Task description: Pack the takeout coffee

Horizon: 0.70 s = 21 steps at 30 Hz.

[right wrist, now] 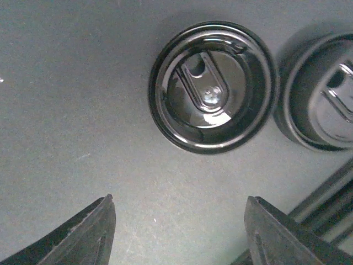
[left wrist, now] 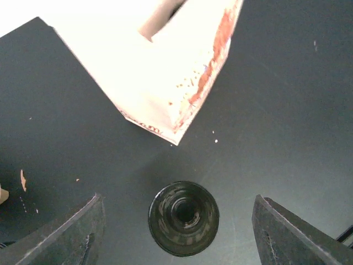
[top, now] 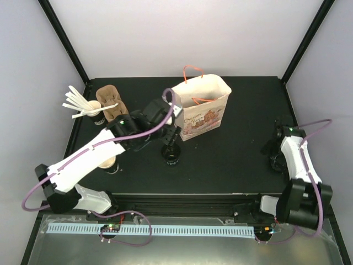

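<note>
Black table (left wrist: 287,83) | coffee cup (left wrist: 183,218) centred between spread left jaws

Nothing is reading clearly in any view. The cream paper gift bag with orange cord handles (top: 201,113) is showing a line of dark script above a pinkish printed picture on its front panel, but the letters are too small to make out. The black paper cup holding white stirrer sticks (top: 97,117) is bearing white marks, equally blurred.
</note>
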Motion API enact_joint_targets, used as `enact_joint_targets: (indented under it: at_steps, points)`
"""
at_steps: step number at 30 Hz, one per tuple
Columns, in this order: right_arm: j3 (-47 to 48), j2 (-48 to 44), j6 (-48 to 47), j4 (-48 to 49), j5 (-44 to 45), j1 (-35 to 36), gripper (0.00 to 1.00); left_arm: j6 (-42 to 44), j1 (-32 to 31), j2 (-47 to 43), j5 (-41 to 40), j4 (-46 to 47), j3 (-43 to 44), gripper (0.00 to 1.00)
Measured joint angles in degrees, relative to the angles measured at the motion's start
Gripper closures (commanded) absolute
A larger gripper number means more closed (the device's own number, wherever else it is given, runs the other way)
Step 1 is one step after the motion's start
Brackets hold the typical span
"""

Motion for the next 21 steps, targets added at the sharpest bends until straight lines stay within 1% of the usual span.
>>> enact_joint_targets:
  at_steps: [3, 8, 10, 17, 21]
  points:
    - [0.66, 5.68, -0.42, 2.29, -0.11, -0.07, 0.47, 0.00, 3.80, -3.58, 2.25, 1.75, -1.40, 0.23]
    - [3.56, 14.23, -0.57, 5.49, 0.39, -0.07, 0.51, 0.02, 8.13, -5.70, 5.29, 3.91, -2.25, 0.23]
    - [4.52, 16.76, -0.61, 6.73, 0.46, -0.07, 0.55, 0.09, 8.96, -5.64, 6.23, 4.44, -2.73, 0.23]
    - [6.64, 24.28, -1.79, 9.22, 1.60, -0.09, 0.59, 1.03, 11.87, -5.62, 8.20, 4.68, -3.74, 0.23]
    - [7.02, 27.41, -2.54, 9.88, 1.99, -0.42, 0.59, 1.07, 13.20, -5.62, 9.33, 4.96, -3.76, 0.23]
